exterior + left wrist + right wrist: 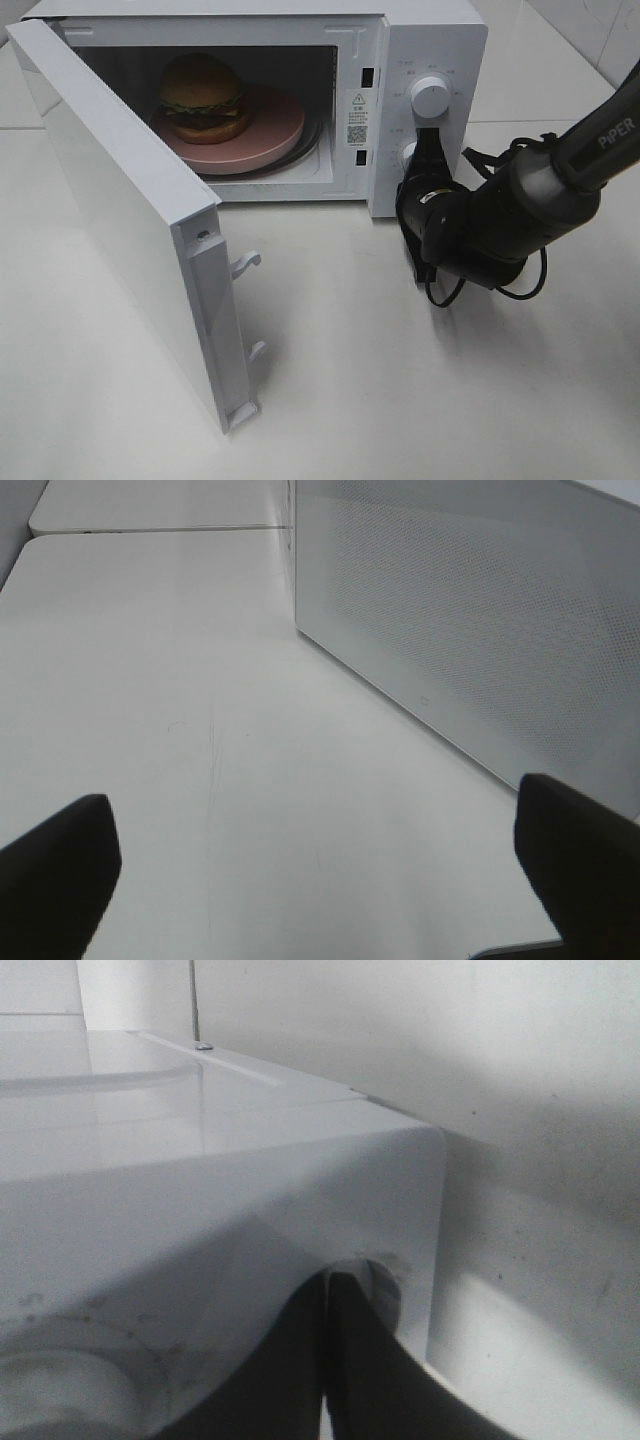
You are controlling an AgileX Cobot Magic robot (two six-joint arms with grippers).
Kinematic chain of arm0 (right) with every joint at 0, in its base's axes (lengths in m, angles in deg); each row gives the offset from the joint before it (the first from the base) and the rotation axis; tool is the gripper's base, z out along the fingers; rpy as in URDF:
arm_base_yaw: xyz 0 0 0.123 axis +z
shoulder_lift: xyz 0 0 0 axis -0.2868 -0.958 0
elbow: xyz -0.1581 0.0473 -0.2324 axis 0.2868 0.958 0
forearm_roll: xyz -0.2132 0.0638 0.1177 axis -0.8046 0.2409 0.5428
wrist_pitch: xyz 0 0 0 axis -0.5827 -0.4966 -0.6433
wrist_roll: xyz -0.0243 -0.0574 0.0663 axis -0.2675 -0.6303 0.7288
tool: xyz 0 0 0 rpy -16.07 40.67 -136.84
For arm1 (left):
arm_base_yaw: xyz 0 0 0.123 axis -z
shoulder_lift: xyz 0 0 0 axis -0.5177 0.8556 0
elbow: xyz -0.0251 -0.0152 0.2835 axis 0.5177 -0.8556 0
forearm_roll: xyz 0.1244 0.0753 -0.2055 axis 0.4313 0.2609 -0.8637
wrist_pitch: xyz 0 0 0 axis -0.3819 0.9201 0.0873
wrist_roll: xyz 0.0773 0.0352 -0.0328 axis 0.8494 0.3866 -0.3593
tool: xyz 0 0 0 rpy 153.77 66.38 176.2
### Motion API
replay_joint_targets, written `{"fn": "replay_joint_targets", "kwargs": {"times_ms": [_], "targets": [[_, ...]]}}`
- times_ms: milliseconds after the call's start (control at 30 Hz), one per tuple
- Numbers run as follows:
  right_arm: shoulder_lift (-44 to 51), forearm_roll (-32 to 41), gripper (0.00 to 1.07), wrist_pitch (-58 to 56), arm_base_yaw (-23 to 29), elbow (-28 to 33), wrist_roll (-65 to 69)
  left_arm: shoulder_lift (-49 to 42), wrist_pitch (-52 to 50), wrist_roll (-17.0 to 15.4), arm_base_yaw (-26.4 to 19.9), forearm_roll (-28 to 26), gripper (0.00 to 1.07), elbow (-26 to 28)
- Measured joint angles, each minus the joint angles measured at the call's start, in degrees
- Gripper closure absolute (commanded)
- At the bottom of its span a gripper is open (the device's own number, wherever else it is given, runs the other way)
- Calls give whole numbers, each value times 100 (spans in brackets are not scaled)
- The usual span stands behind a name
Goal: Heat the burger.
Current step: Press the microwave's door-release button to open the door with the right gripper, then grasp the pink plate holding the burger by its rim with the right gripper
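White worktop (400, 380) fills the high view, and we see a white microwave (440, 60) standing along its far edge, with its door (120, 220) swung wide open towards the near left corner. Inside the cavity the burger (203, 95) sits upright on a round pink plate (270, 140), towards the plate's left side. On the control panel at the microwave's right end we see an upper knob (429, 97) and, below it, a lower knob (407, 153) partly hidden by the right gripper (427, 135), whose black fingers reach up from the arm to the panel there; from this view we cannot tell how its jaws stand.

From the left wrist we see the left gripper (315, 880) spread wide, its two dark fingers (60, 865) far apart with nothing between them but bare worktop (180, 680). The door (480, 630) shows its dotted outer face just beside the gripper, not touching it.

From the right wrist we see the right gripper (327, 1295) closed, its fingers pressed flat together and holding nothing, their tips at the lower knob (385, 1285) on the microwave (200, 1210). We cannot tell whether the tips touch the knob
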Motion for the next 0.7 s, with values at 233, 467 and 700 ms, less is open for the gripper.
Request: {"fn": "replay_joint_targets", "kwargs": {"times_ms": [233, 467, 700], "targets": [[384, -126, 107, 17, 40, 430, -74, 0, 0, 0, 0, 0, 6, 0], [739, -235, 107, -281, 40, 854, -252, 0, 0, 0, 0, 0, 6, 0], [1341, -309, 107, -1077, 40, 1261, -1226, 0, 0, 0, 0, 0, 6, 0]]}}
